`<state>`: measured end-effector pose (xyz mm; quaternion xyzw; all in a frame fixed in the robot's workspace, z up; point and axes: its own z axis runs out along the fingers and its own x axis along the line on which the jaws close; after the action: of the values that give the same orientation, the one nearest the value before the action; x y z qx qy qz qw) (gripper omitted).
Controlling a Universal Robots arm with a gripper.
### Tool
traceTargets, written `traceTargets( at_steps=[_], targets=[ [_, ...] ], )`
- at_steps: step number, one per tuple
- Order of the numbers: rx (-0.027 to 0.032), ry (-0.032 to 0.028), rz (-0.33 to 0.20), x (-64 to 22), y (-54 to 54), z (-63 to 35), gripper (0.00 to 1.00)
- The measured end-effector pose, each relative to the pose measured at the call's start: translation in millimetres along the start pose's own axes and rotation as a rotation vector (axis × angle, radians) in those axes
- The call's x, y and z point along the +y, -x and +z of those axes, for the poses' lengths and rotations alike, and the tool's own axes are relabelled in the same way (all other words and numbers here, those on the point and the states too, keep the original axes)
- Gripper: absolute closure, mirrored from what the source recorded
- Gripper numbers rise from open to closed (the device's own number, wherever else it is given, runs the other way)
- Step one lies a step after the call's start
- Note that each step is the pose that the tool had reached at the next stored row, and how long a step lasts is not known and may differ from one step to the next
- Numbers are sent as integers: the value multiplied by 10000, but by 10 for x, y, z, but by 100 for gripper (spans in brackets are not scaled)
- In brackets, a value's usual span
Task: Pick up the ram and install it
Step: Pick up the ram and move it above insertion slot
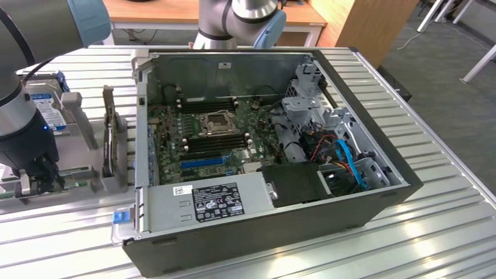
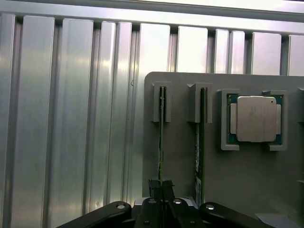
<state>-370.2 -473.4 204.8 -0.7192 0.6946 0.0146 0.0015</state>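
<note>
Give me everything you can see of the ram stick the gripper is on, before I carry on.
The ram shows edge-on as a thin green board strip. It stands on its long edge in a grey holder, with its far end seated in one of the holder's raised slots. The gripper is shut around its middle, pinching both faces. A second stick stands parallel to it and apart, between it and the processor chip. From this angle its chips and any label cannot be seen.

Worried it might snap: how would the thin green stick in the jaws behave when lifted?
Probably stiff and light: the ram is a thin flat board. Likely fragile, being so thin. Standing edge-on in the holder, it could tip once unsupported.
</note>
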Motion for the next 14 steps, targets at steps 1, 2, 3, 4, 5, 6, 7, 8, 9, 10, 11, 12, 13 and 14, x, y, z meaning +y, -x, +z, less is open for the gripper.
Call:
traceTargets(
  at_steps=[1,2,3,4,5,6,7,8,9,10,11,12,13,14],
  targets=[
    [0,0,0,0,0,0,88],
    [0,0,-1,0,0,0,88],
    [0,0,-1,0,0,0,88],
    [0,-1,-1,0,0,-2,88],
    [-1,-1,-1,0,1,-6,88],
    [0,-1,-1,0,1,-13,88],
    [1,0,-1,0,1,-22,88],
    [1,0,0,1,1,-32,88],
    [1,0,-1,1,1,-43,88],
    [1,0,-1,1,1,-55,88],
    [0,-1,-1,1,2,-67,88],
    [1,0,0,2,2,-82,88],
    [1,0,0,2,2,-98,88],
    [0,0,-1,2,3,-116,88]
  ],
)
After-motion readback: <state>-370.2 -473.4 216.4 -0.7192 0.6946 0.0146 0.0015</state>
